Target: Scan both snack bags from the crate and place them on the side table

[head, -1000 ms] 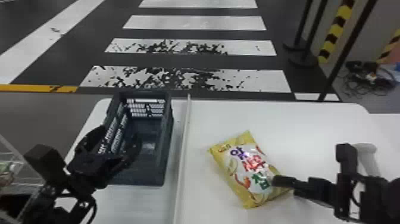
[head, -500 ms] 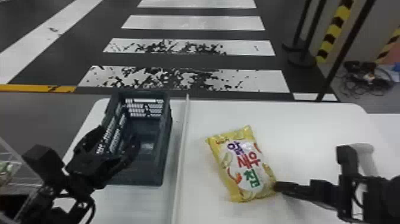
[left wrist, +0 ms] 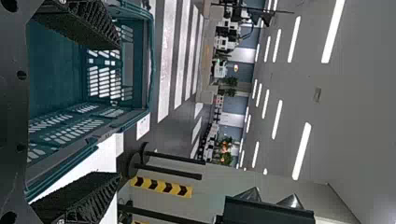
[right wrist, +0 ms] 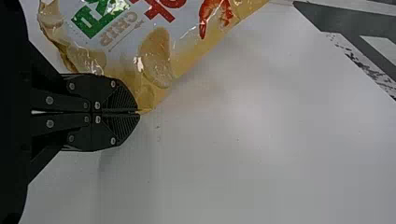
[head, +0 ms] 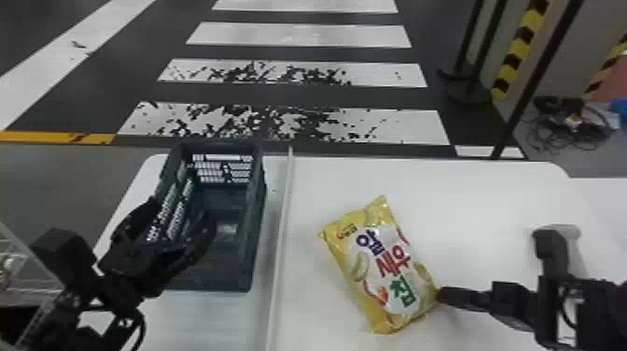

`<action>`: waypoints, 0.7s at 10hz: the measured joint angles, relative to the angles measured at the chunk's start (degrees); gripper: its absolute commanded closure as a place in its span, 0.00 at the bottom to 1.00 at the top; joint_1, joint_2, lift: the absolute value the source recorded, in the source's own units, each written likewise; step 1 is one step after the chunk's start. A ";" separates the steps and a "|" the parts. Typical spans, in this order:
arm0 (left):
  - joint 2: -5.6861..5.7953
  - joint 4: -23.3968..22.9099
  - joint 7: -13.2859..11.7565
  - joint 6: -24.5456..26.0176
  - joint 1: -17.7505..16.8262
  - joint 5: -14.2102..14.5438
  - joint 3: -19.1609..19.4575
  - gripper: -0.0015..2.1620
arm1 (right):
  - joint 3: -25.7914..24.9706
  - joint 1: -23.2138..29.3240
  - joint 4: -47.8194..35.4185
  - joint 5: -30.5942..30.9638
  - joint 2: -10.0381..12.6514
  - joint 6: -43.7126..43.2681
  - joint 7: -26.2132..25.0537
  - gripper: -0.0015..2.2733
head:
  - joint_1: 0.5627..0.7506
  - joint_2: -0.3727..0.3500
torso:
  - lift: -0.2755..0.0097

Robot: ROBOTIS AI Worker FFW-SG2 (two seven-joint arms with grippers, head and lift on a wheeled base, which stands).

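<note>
Clamping a yellow-and-white plastic snack bag (head: 387,275) by just one corner, the black right pincer (right wrist: 138,112) might slip; black left pincer (left wrist: 116,111), fingers apart.

Indoor test hall or lab, I reckon: zebra crossing (head: 298,35) marked across the floor, yellow-black hazard striping (head: 522,42), heaped cables (head: 567,125), rows of strip lights (left wrist: 301,150) overhead.

Bright ceiling strips (left wrist: 301,151) glowing in my left wrist view, and I've soft glare across the white table (right wrist: 271,126) in my right.
</note>
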 measured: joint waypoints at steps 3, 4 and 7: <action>-0.02 0.00 0.04 0.17 0.00 -0.08 0.02 0.01 | -5.91 0.77 -4.56 -1.78 0.00 1.67 -1.57 1.00 | 0.70 0.47 | 0.63; -0.02 0.00 0.04 0.18 -0.05 -0.05 0.02 0.01 | -7.91 1.07 -5.98 -2.61 0.01 1.66 -2.96 1.00 | 0.70 0.46 | 0.63; -0.02 0.00 0.04 0.34 -0.09 0.01 0.02 0.01 | -12.58 2.08 -13.11 -2.30 0.17 0.48 -6.06 1.00 | 0.70 0.36 | 0.63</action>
